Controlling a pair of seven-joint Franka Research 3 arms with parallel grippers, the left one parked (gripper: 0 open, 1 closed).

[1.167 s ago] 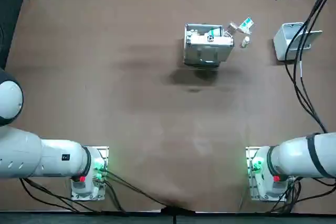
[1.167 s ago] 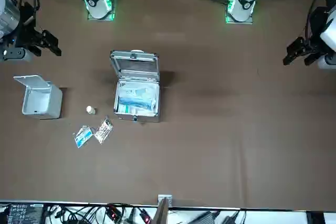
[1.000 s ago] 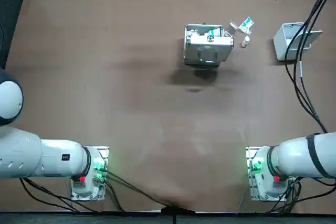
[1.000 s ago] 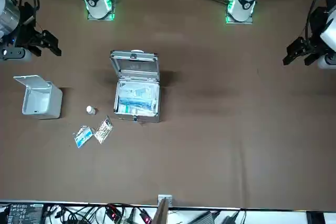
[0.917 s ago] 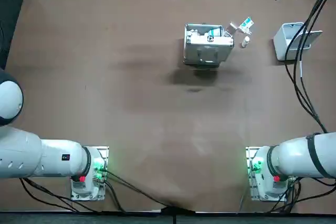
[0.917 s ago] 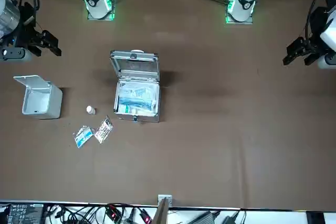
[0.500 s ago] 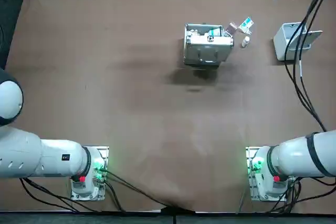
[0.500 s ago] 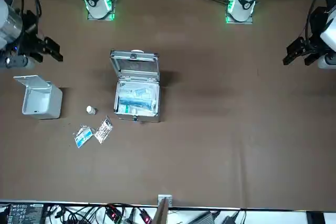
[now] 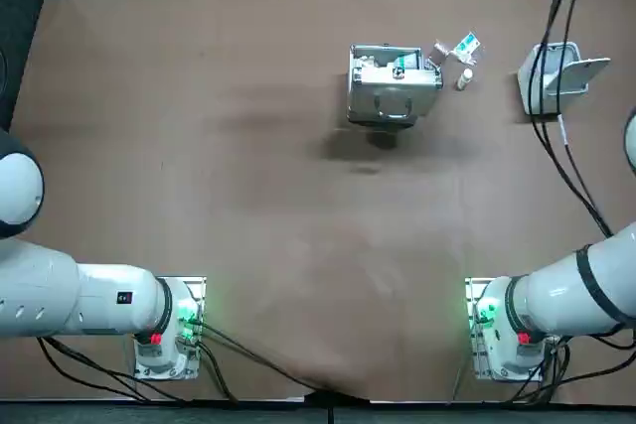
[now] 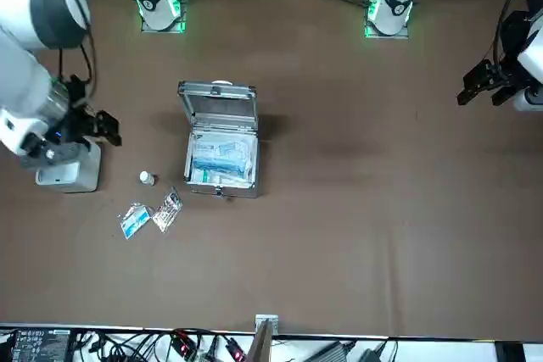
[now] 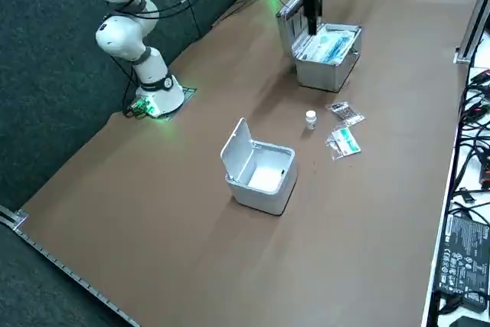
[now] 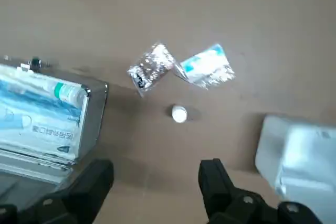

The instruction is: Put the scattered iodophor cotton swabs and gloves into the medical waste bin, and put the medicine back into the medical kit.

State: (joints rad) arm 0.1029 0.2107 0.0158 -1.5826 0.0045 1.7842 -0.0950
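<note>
Far right on the brown table, a white plastic medical waste bin stands with its lid flipped up. Left of it, well apart, a silver metal medical kit sits open with the lid upright on its near side and blue-and-white packs lying inside. A small white medicine bottle stands upright on the table between kit and bin, closer to the kit and touching neither. Just beyond the bottle on the far side lie a clear crinkled packet with dark contents and a blue-and-white flat packet, side by side. The clear one is nearer the kit. The two touch. All three loose items are outside both bin and kit. The right gripper hangs high above the table, over the stretch between bin and kit. In the front view it overlaps the bin's kit-side edge. Its fingers are spread wide with nothing between them, and the bottle shows in line with the gap, far below.
</note>
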